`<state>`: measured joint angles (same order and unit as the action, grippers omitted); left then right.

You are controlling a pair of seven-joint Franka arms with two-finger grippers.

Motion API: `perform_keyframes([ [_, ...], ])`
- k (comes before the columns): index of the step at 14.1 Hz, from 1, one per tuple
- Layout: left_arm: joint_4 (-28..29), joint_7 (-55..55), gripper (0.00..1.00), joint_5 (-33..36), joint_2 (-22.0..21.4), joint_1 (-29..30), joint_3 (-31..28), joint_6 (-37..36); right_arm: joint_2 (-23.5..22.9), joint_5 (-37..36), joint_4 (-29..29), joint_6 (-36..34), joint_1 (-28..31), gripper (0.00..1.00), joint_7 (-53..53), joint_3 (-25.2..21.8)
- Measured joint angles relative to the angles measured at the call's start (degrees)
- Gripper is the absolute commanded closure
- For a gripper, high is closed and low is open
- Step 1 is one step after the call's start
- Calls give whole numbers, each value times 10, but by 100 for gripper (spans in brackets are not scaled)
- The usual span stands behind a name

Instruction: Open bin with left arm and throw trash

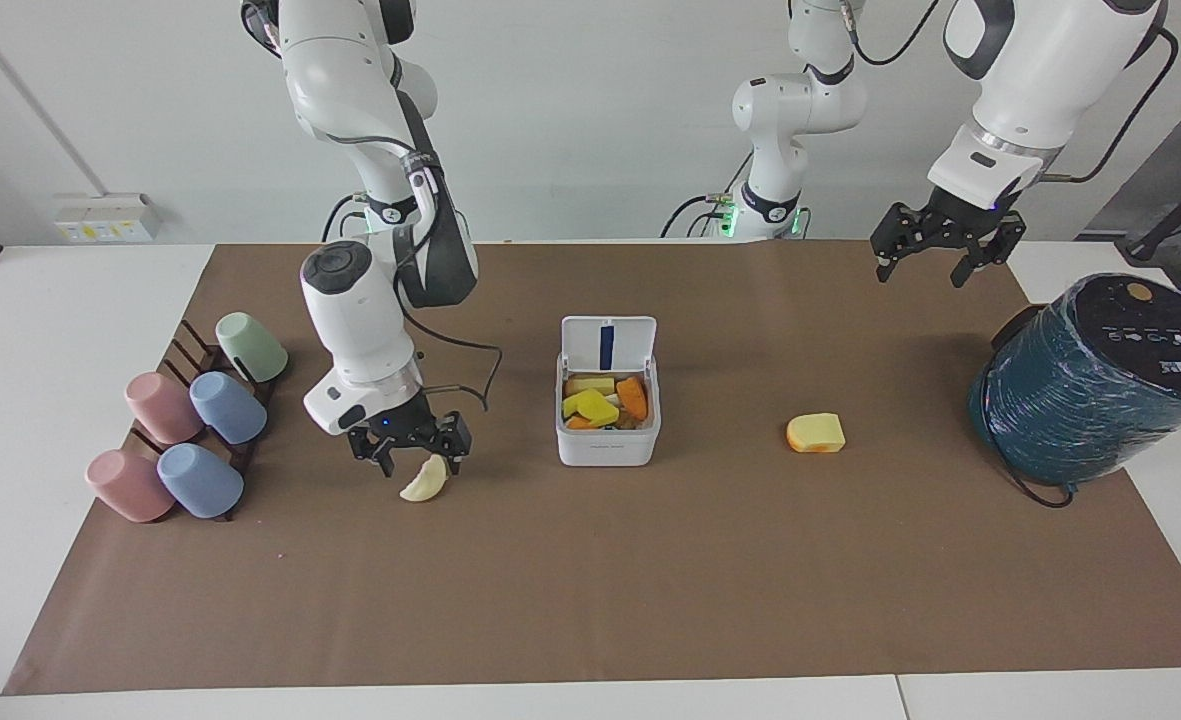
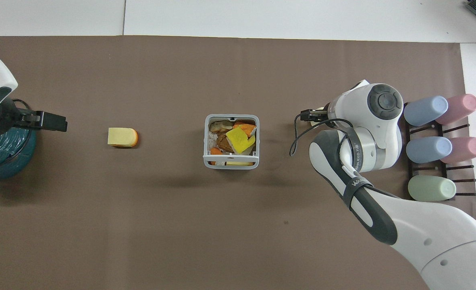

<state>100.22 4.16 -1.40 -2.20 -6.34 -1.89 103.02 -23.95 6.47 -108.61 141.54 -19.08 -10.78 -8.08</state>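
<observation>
Matt brown paper sheet [image 1: 590,580], glossy white plastic bin [image 1: 607,440], shiny film-wrapped teal cylinder [image 1: 1080,400], matt pastel cups [image 1: 200,420]

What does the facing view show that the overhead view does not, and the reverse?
Only the facing view shows the cream crescent wedge with the open right gripper down around it, and the bin's raised lid face-on. Only the overhead view looks straight down on the wrinkly yellow piece atop the bin's contents. Both show the open bin, the yellow-orange spongy chunk and the moving left gripper.
</observation>
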Motion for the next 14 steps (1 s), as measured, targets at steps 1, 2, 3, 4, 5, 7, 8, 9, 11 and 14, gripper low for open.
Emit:
perform_keyframes([
  [1, 17, 0, 0, 0, 3, 0, -1, 24, 0, 0, -6, 7, 0, 0, 0, 0],
  [2, 41, 0, 0, 0, 6, 0, -1, 57, 0, 0, -10, 10, 0, 0, 0, 0],
  [3, 62, 0, 0, 0, 13, 0, -1, 88, 0, 0, -11, 11, 0, 0, 0, 0],
  [4, 79, 0, 0, 0, 23, -1, -1, 120, 0, 0, -11, 15, 0, 0, 0, 0],
  [5, 91, 0, 0, 0, 37, -3, -1, 149, 0, 0, -11, 24, 0, 0, 0, 0],
  [7, 103, 0, 0, 0, 65, -15, 0, 195, 0, 0, -12, 49, 0, 21, 0, 0],
  [8, 112, -2, 0, 0, 73, -24, 0, 220, 0, 0, -13, 56, 0, 40, 0, 0],
  [9, 128, -6, 0, 0, 79, -35, 0, 253, 0, 0, -14, 59, 0, 72, 0, 0],
  [11, 155, -9, 0, 0, 84, -42, 0, 301, -1, 0, -15, 59, 0, 100, 0, 0],
  [14, 174, -9, 0, 0, 112, -42, -2, 342, -1, 0, -16, 59, -1, 100, -15, 1],
])
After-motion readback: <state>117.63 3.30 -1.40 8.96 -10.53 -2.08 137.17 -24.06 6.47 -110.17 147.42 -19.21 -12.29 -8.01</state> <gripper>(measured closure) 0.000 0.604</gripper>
